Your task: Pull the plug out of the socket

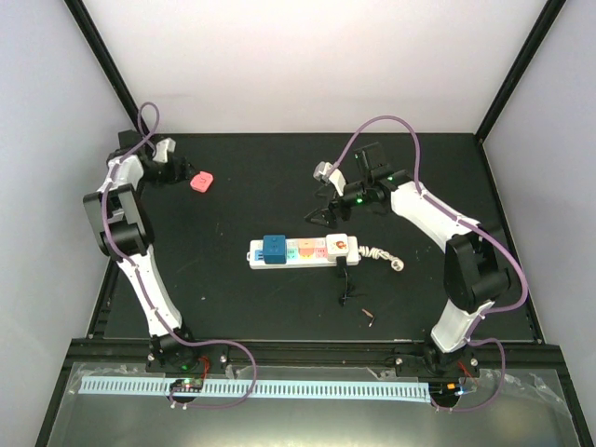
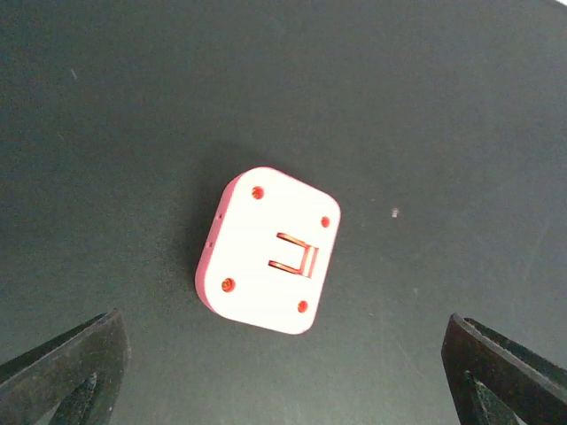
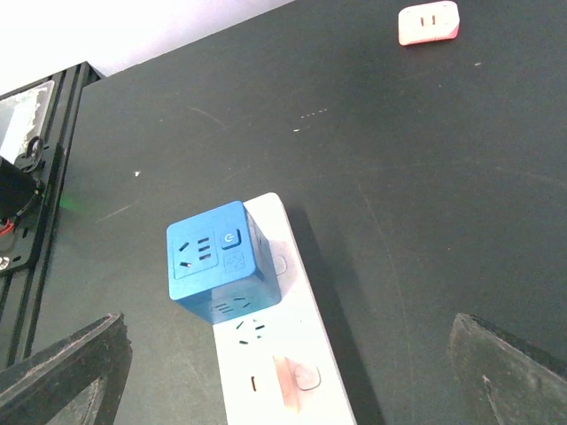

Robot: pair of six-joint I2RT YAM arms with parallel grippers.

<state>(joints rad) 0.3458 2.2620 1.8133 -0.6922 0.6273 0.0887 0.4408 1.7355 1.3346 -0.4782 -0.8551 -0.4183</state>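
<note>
The socket, a long white power strip (image 1: 312,251), lies mid-table with its bundled cord (image 1: 380,255) at the right end. A blue cube plug (image 1: 274,249) sits plugged in at its left end, and a white plug with an orange mark (image 1: 340,246) at its right end. My right gripper (image 1: 321,205) hovers open behind the strip; in its wrist view (image 3: 288,372) the blue cube (image 3: 217,261) and strip (image 3: 306,305) lie between the jaws. My left gripper (image 1: 182,175) is open over a loose pink plug (image 1: 202,182), which lies prongs up (image 2: 270,252) just ahead of the jaws (image 2: 283,363).
A thin black wire (image 1: 346,284) and a small brown bit (image 1: 368,315) lie in front of the strip. The pink plug also shows far off in the right wrist view (image 3: 429,23). Black frame posts and white walls enclose the dark mat.
</note>
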